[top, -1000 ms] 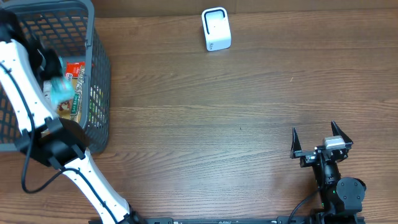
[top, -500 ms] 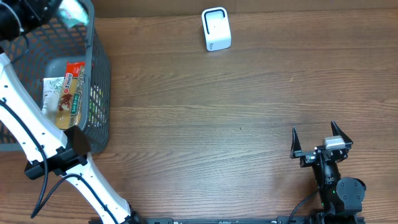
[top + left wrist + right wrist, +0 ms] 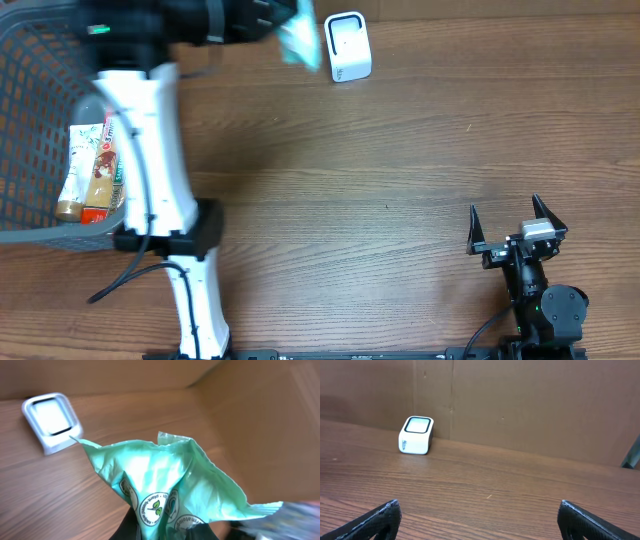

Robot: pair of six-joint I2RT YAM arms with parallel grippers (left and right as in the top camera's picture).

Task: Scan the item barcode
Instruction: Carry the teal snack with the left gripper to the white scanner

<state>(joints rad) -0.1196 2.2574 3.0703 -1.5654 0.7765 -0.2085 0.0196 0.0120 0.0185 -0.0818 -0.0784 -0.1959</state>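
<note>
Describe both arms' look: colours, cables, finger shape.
Left arm: white links, black joints, a loose black cable by its base, a green light near the wrist. Right arm: black body with a small grey block. Right gripper: black fingers tapering to points.

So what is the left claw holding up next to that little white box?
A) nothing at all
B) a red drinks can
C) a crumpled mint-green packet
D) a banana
C: the left wrist view shows the left claw shut on a crumpled mint-green packet with round leaf logos, close beside the white box.
</note>
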